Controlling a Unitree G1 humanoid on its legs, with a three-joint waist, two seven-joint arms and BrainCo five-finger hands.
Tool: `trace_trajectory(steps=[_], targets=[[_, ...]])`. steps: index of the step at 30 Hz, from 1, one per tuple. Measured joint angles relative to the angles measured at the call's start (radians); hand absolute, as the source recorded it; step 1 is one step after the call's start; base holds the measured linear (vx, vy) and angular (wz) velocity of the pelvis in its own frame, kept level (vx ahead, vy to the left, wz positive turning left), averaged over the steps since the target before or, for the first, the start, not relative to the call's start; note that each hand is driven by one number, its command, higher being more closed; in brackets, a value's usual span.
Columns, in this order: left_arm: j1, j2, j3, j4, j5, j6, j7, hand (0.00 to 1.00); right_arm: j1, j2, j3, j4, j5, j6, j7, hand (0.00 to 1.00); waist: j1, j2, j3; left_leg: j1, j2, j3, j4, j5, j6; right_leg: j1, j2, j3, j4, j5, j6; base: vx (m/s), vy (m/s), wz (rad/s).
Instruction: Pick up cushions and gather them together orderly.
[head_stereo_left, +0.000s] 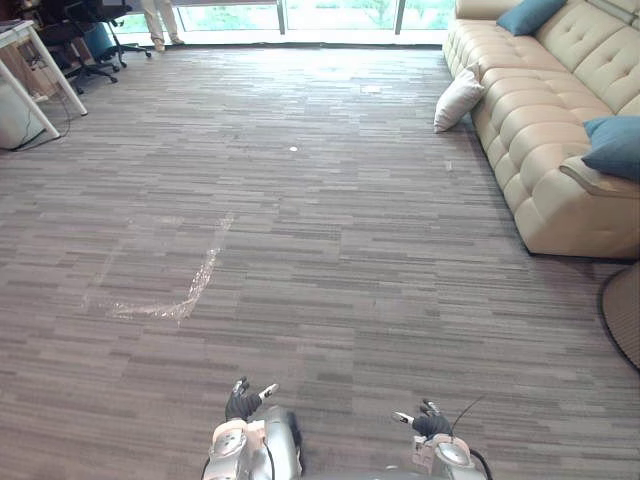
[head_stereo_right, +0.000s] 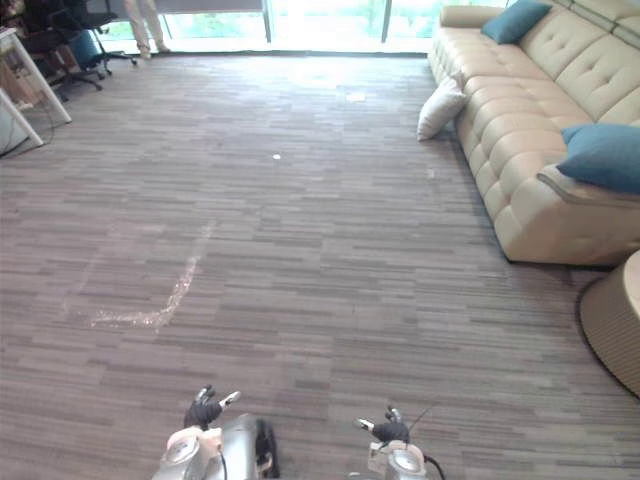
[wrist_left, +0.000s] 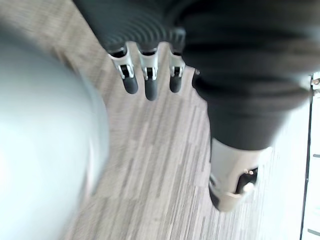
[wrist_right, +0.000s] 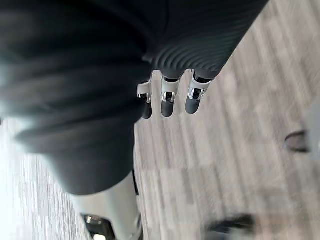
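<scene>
A white cushion (head_stereo_left: 458, 98) leans on the floor against the front of the cream sofa (head_stereo_left: 535, 110) at the far right. A teal cushion (head_stereo_left: 530, 14) rests on the sofa's far seat, and another teal cushion (head_stereo_left: 614, 145) lies on its near armrest. My left hand (head_stereo_left: 243, 401) and right hand (head_stereo_left: 427, 421) hang low at the bottom edge, far from all cushions. In the wrist views the left hand's fingers (wrist_left: 148, 77) and the right hand's fingers (wrist_right: 168, 97) hang relaxed over bare carpet, holding nothing.
A round woven table edge (head_stereo_left: 625, 315) shows at the near right. A white desk (head_stereo_left: 30, 70) and black office chairs (head_stereo_left: 85, 35) stand at the far left, with a person's legs (head_stereo_left: 160, 22) by the windows. A scuffed pale streak (head_stereo_left: 190, 285) marks the carpet.
</scene>
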Motion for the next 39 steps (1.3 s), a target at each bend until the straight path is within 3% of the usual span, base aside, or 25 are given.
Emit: trace_trajectory(steps=[1, 2, 3, 4, 5, 7, 10, 12, 13, 14, 15, 16, 19, 20, 22, 24, 25, 27, 30, 32, 34, 36, 37, 38, 39], targets=[[0.0, 0.009, 0.006, 0.006, 0.0, 0.003, 0.0, 0.0, 0.01, 0.01, 0.003, -0.001, -0.001, -0.002, 0.0, 0.0, -0.004, -0.025, -0.014, 0.007, -0.014, 0.007, 0.002, -0.004, 0.026, -0.035, -0.027, 0.018, 0.072, 0.014, -0.001, 0.85, 0.383, -0.4], [-0.003, 0.023, 0.005, 0.017, 0.0, 0.002, 0.0, 0.0, 0.01, 0.01, 0.005, 0.001, -0.002, -0.001, 0.004, 0.0, -0.001, -0.05, -0.014, 0.038, -0.042, 0.026, 0.008, -0.038, 0.062, -0.106, -0.055, 0.044, 0.254, 0.049, 0.044, 0.69, 0.316, -0.24], [-0.006, 0.032, 0.005, 0.024, -0.002, 0.002, 0.001, 0.0, 0.008, 0.018, 0.002, 0.001, -0.004, -0.001, 0.005, 0.0, 0.0, -0.064, -0.005, 0.071, -0.055, 0.035, 0.005, -0.063, 0.066, -0.163, -0.071, 0.059, 0.397, 0.093, 0.067, 0.65, 0.306, -0.14], [-0.018, 0.046, 0.005, 0.037, -0.008, 0.004, 0.004, 0.0, 0.014, 0.009, -0.008, -0.002, -0.011, -0.003, 0.005, 0.0, -0.008, -0.085, 0.01, 0.145, -0.087, 0.042, -0.005, -0.11, 0.067, -0.267, -0.093, 0.085, 0.665, 0.266, 0.108, 0.49, 0.205, 0.08], [-0.024, 0.057, 0.0, 0.062, -0.007, 0.014, 0.006, 0.0, 0.013, 0.007, -0.01, -0.009, -0.025, -0.01, 0.006, 0.0, -0.016, -0.084, 0.02, 0.223, -0.113, 0.038, -0.013, -0.15, 0.062, -0.344, -0.107, 0.081, 0.855, 0.302, 0.132, 0.48, 0.186, 0.15], [-0.022, 0.057, -0.029, 0.083, -0.006, 0.02, 0.014, 0.0, 0.018, -0.006, -0.008, -0.021, -0.04, -0.022, 0.007, 0.0, -0.039, -0.067, 0.014, 0.359, -0.121, 0.026, -0.062, -0.194, 0.067, -0.437, -0.106, 0.024, 0.948, 0.253, 0.133, 0.7, 0.195, 0.25], [-0.031, 0.036, -0.069, 0.096, -0.004, 0.02, 0.015, 0.0, 0.023, -0.024, -0.019, -0.063, -0.041, -0.036, 0.007, 0.0, -0.053, -0.032, 0.002, 0.485, -0.117, -0.009, -0.17, -0.232, 0.068, -0.621, -0.106, -0.106, 0.804, 0.192, 0.096, 0.61, 0.086, 0.33], [-0.047, 0.019, -0.074, 0.118, 0.006, 0.021, 0.014, 0.0, 0.017, -0.042, -0.027, -0.063, -0.042, -0.037, 0.008, 0.0, -0.067, -0.026, 0.005, 0.581, -0.115, -0.035, -0.238, -0.24, 0.059, -0.674, -0.094, -0.182, 0.524, 0.191, 0.085, 0.64, -0.005, 0.53], [-0.048, 0.007, -0.075, 0.123, 0.011, 0.021, 0.014, 0.0, 0.017, -0.051, -0.027, -0.057, -0.042, -0.033, 0.008, 0.0, -0.079, -0.025, 0.004, 0.642, -0.116, -0.048, -0.279, -0.254, 0.051, -0.669, -0.078, -0.212, 0.322, 0.236, 0.072, 0.55, -0.049, 0.46], [-0.047, 0.001, -0.075, 0.124, 0.012, 0.021, 0.014, 0.0, 0.017, -0.053, -0.027, -0.056, -0.042, -0.032, 0.008, 0.0, -0.087, -0.024, 0.005, 0.665, -0.115, -0.054, -0.293, -0.263, 0.045, -0.669, -0.074, -0.219, 0.257, 0.255, 0.064, 0.71, -0.091, 0.61], [-0.04, -0.01, -0.075, 0.121, 0.013, 0.019, 0.014, 0.0, 0.018, -0.058, -0.027, -0.052, -0.042, -0.029, 0.007, 0.0, -0.092, -0.023, 0.005, 0.724, -0.119, -0.073, -0.32, -0.287, 0.028, -0.668, -0.057, -0.224, 0.154, 0.306, 0.034, 0.77, -0.134, 0.55], [-0.04, -0.017, -0.074, 0.126, 0.015, 0.019, 0.013, 0.0, 0.021, -0.064, -0.029, -0.049, -0.038, -0.024, 0.008, 0.0, -0.101, -0.013, 0.004, 0.756, -0.11, -0.094, -0.322, -0.302, 0.021, -0.664, -0.043, -0.2, 0.187, 0.402, -0.034, 0.93, -0.179, 0.5], [-0.042, -0.043, -0.093, 0.148, 0.032, 0.02, 0.012, 0.0, 0.012, -0.098, -0.03, -0.061, -0.046, -0.022, 0.013, 0.0, -0.107, 0.056, -0.011, 0.684, -0.044, -0.161, -0.068, -0.29, 0.005, -0.67, -0.03, -0.235, 0.362, 0.23, -0.056, 0.79, -0.216, 0.28], [-0.053, -0.046, -0.084, 0.144, 0.032, 0.021, 0.009, 0.0, 0.011, -0.107, -0.035, -0.063, -0.045, -0.019, 0.013, 0.0, -0.108, 0.082, -0.008, 0.581, -0.011, -0.189, 0.188, -0.217, -0.057, -0.629, -0.009, -0.248, 0.364, 0.181, -0.063, 0.58, -0.175, 0.1], [-0.045, -0.047, -0.059, 0.133, 0.032, 0.021, 0.0, 0.0, 0.005, -0.113, -0.035, -0.053, -0.039, -0.01, 0.008, 0.0, -0.099, 0.094, 0.004, 0.436, 0.049, -0.193, 0.526, -0.091, -0.12, -0.526, 0.03, -0.243, 0.312, 0.144, -0.077, 0.84, -0.169, -0.17], [-0.042, -0.038, -0.038, 0.108, 0.031, 0.02, 0.0, 0.0, -0.002, -0.1, -0.024, -0.046, -0.037, -0.004, 0.004, 0.0, -0.093, 0.09, 0.016, 0.339, 0.105, -0.143, 0.684, -0.118, -0.087, -0.381, 0.057, -0.231, 0.22, 0.129, -0.085, 0.7, -0.116, -0.21], [-0.038, -0.033, -0.025, 0.084, 0.031, 0.019, 0.0, 0.0, -0.001, -0.084, -0.013, -0.042, -0.037, -0.001, 0.005, 0.0, -0.086, 0.055, 0.024, 0.261, 0.117, -0.099, 0.703, -0.144, -0.056, -0.288, 0.058, -0.209, 0.145, 0.122, -0.083, 0.54, -0.086, -0.2], [-0.036, -0.031, -0.023, 0.054, 0.029, 0.017, 0.0, 0.0, -0.002, -0.067, -0.009, -0.04, -0.03, 0.0, 0.004, 0.0, -0.074, 0.047, 0.021, 0.139, 0.128, -0.05, 0.623, -0.181, -0.028, -0.201, 0.057, -0.189, 0.055, 0.118, -0.072, 0.44, -0.047, -0.3], [-0.034, -0.033, -0.014, 0.028, 0.027, 0.009, 0.0, 0.0, -0.002, -0.047, -0.006, -0.036, -0.019, 0.005, 0.002, 0.0, -0.04, 0.053, 0.019, 0.017, 0.082, -0.025, 0.264, -0.19, -0.015, -0.091, 0.035, -0.131, -0.004, 0.075, -0.035, 0.57, 0.122, -0.54], [-0.01, -0.027, -0.015, 0.01, 0.01, -0.006, 0.004, 0.0, -0.009, -0.05, -0.004, -0.007, -0.019, 0.001, -0.003, 0.0, -0.026, 0.046, 0.012, -0.004, 0.032, -0.022, -0.017, -0.111, -0.039, -0.025, 0.006, -0.083, -0.029, 0.008, -0.003, 0.63, 0.279, -0.72], [0.024, 0.007, -0.001, 0.012, 0.004, 0.0, 0.003, 0.0, 0.008, -0.02, 0.005, 0.001, -0.02, 0.005, -0.004, 0.0, -0.008, 0.002, -0.032, -0.002, 0.002, -0.009, 0.04, -0.026, -0.006, -0.006, -0.042, -0.011, -0.014, -0.01, 0.004, 0.66, 0.33, -0.85], [0.023, 0.018, 0.011, 0.013, 0.001, -0.002, 0.004, 0.0, 0.027, -0.004, 0.003, 0.001, -0.021, 0.005, -0.003, 0.0, -0.002, -0.047, -0.049, 0.032, -0.021, 0.033, 0.066, -0.067, 0.042, -0.097, -0.09, 0.046, 0.206, 0.03, 0.07, 0.77, 0.37, -0.61], [0.016, 0.036, 0.008, 0.027, 0.001, 0.001, 0.004, 0.0, 0.028, 0.008, -0.003, -0.005, -0.027, 0.003, -0.002, 0.0, -0.001, -0.07, -0.041, 0.087, -0.042, 0.058, 0.062, -0.108, 0.054, -0.198, -0.113, 0.093, 0.458, 0.111, 0.12, 0.53, 0.291, -0.3], [0.012, 0.042, 0.006, 0.036, 0.001, 0.002, 0.005, 0.0, 0.029, 0.009, -0.005, -0.006, -0.03, 0.003, -0.003, 0.0, -0.005, -0.076, -0.04, 0.106, -0.052, 0.062, 0.062, -0.126, 0.055, -0.235, -0.118, 0.103, 0.545, 0.159, 0.143, 0.62, 0.303, -0.07], [-0.008, 0.057, 0.0, 0.077, 0.002, 0.018, 0.009, 0.0, 0.033, 0.007, -0.01, -0.012, -0.04, -0.003, -0.001, 0.0, -0.026, -0.076, -0.03, 0.204, -0.082, 0.059, 0.054, -0.188, 0.06, -0.339, -0.127, 0.103, 0.822, 0.239, 0.188, 0.6, 0.235, 0.07]])
